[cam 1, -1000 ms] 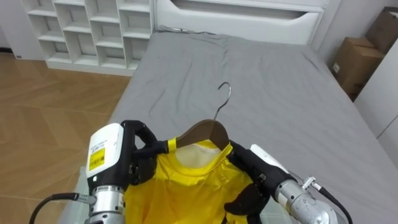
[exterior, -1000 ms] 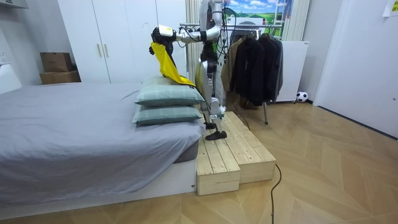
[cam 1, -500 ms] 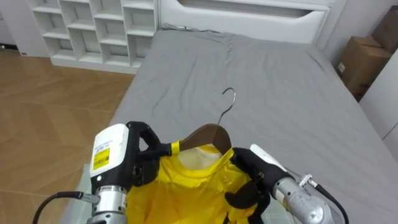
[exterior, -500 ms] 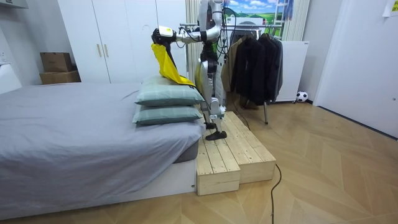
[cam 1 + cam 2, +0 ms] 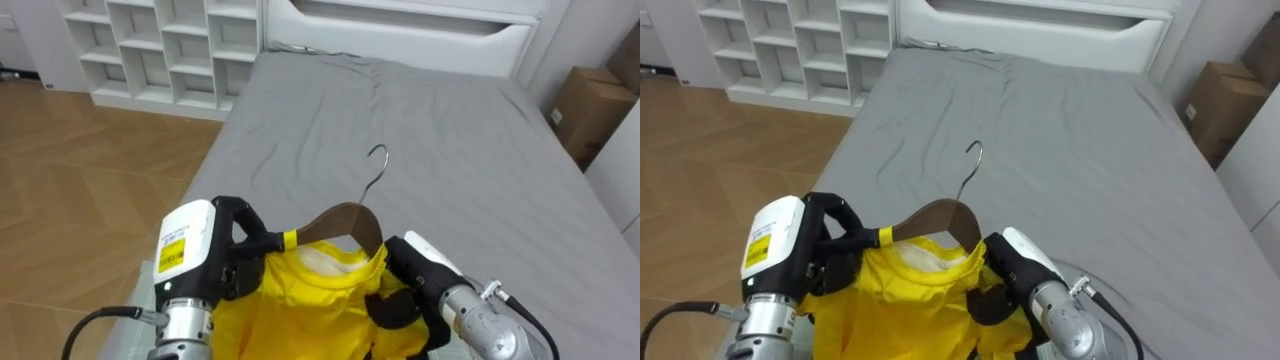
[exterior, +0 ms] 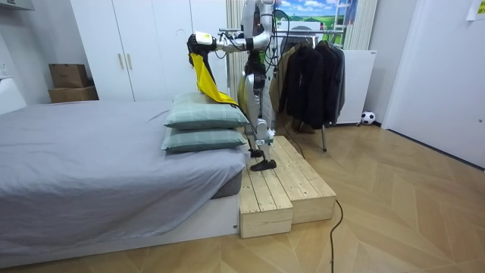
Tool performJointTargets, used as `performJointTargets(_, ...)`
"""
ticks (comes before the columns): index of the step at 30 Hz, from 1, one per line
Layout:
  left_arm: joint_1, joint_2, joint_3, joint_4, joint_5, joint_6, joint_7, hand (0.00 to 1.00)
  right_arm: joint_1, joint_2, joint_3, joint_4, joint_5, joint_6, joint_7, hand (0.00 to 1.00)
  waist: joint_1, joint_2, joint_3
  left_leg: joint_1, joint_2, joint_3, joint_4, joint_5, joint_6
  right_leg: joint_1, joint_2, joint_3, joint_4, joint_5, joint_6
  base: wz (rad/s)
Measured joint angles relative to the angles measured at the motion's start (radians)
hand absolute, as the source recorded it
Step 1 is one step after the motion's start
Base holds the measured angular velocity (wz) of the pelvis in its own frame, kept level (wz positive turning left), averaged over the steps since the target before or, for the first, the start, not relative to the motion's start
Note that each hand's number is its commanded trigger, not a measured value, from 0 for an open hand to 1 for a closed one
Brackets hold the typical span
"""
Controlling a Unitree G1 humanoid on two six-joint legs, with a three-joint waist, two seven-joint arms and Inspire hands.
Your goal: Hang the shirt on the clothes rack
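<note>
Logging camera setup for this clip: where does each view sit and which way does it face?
Left eye view: robot's head, looking down along the bed; left hand and right hand grip the yellow shirt on its hanger.
Right eye view: beside it, same scene and hands.
Room view: beside the bed, facing the robot on the wooden platform.
All share bed and yellow shirt.

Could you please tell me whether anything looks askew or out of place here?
Nothing is spilled or damaged. The yellow shirt sits bunched on the wooden hanger, clutched by the left hand and the right hand, and the hanger tilts, its hook leaning sideways.
</note>
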Motion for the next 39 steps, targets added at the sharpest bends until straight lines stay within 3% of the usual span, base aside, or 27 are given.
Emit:
performJointTargets(16, 0.0, 0.009, 0.002, 0.0, -0.018, -0.01, -0.002, 1.0, 0.0, 0.001, 0.0, 0.0, 0.02, -0.002, -0.015, 1.0, -0.002, 0.005, 0.0027, -0.006, 0.0, -0.003, 0.006, 0.0, 0.0, -0.001, 0.0, 0.002, -0.002, 0.0, 0.0, 0.0)
performJointTargets(22, 0.0, 0.008, 0.003, 0.0, -0.034, -0.011, -0.002, 1.0, -0.001, 0.002, -0.005, -0.001, 0.014, -0.003, -0.014, 1.0, -0.012, 0.017, 0.0056, -0.009, 0.0, -0.01, 0.004, -0.001, 0.001, -0.001, 0.001, -0.003, -0.002, 0.0, 0.0, 0.03)
performJointTargets(24, 0.0, 0.009, 0.003, 0.0, -0.034, -0.012, -0.002, 0.23, -0.002, 0.002, -0.01, -0.003, 0.008, -0.003, -0.009, 1.0, -0.016, 0.024, 0.0036, -0.009, 0.0, -0.012, 0.003, -0.001, 0.001, -0.001, 0.001, -0.003, -0.001, 0.0, 0.0, 0.0)
performJointTargets(26, 0.0, 0.009, 0.003, 0.0, -0.027, -0.012, -0.002, 0.0, -0.003, 0.003, -0.012, -0.003, 0.008, -0.003, -0.007, 1.0, -0.02, 0.028, 0.0018, -0.008, 0.0, -0.012, 0.003, -0.001, 0.001, -0.002, 0.001, -0.001, -0.001, 0.0, 0.0, 0.0)
performJointTargets(39, -0.012, 0.007, 0.006, 0.0, -0.061, -0.028, 0.002, 0.0, -0.002, 0.004, -0.017, -0.002, -0.032, -0.004, -0.007, 1.0, -0.026, 0.022, -0.0012, 0.006, 0.0, 0.004, 0.003, -0.001, 0.001, 0.002, 0.001, 0.019, 0.001, 0.0, 0.0, -0.03)
